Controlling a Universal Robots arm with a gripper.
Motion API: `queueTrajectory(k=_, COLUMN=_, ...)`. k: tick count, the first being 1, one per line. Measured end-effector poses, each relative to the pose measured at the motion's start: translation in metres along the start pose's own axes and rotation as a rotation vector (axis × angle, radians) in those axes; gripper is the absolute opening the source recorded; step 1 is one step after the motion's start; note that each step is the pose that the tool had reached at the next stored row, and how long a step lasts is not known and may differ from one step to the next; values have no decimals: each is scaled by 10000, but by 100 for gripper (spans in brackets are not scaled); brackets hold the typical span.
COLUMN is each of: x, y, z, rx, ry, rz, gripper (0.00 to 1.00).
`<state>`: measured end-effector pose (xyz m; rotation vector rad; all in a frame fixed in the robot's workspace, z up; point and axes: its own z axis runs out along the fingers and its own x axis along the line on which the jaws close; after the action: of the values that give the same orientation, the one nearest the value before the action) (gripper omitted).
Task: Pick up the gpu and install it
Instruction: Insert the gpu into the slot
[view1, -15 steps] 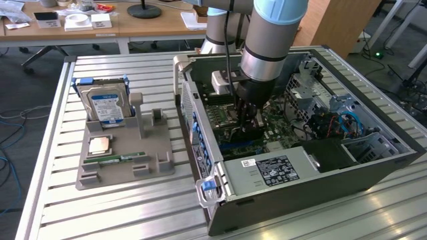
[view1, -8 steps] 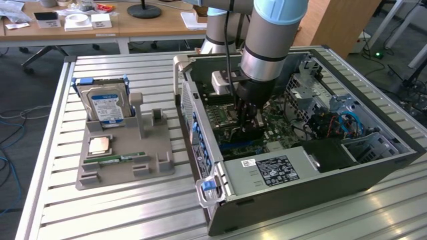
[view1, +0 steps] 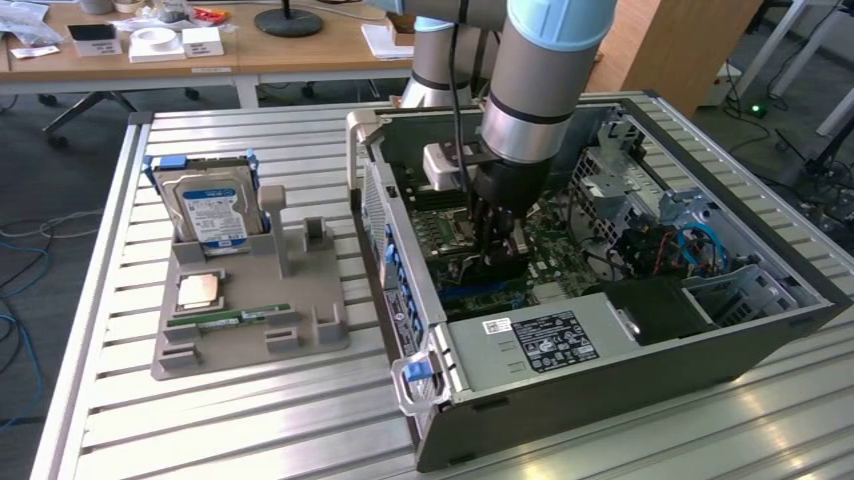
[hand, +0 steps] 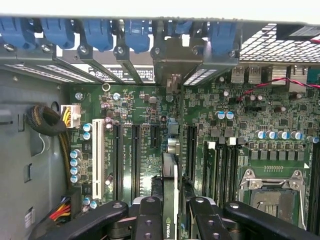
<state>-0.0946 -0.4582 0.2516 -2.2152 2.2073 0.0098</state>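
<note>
Closest up are the black fingers (hand: 148, 216) of the gripper (hand: 170, 212), pinched in most of the way, one on each face of the gpu (hand: 169, 172). So yeah, it's got hold of the card. You see the card edge-on, standing upright on its long edge above the motherboard (hand: 240, 130), lined up along the black expansion slots (hand: 135, 155). Its far end stops well short of the slot openings at the back wall of the case, under the row of blue latches (hand: 100, 32). Can't tell whether the bottom edge is touching a slot or just above it.

From the exterior view, the arm (view1: 541, 80) reaches straight down into the open computer case (view1: 641, 370). The case lies on its side along the bench (view1: 267, 420), toward the exterior view's right edge. Its power supply (view1: 547, 340) is at the near end.

Toward the bench's edge on the exterior view's left there's a grey holder (view1: 307, 330), well apart from the gripper. It has a hard drive (view1: 214, 210) standing upright in it. A CPU chip (view1: 200, 290) lies flat in front of the drive, with a green memory stick (view1: 247, 317) just beside the chip.
</note>
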Motion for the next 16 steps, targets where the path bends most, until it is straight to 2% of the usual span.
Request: queueTrajectory(k=16, x=-2, y=0, z=-20, rx=4, ry=-11, rz=-13, gripper=25)
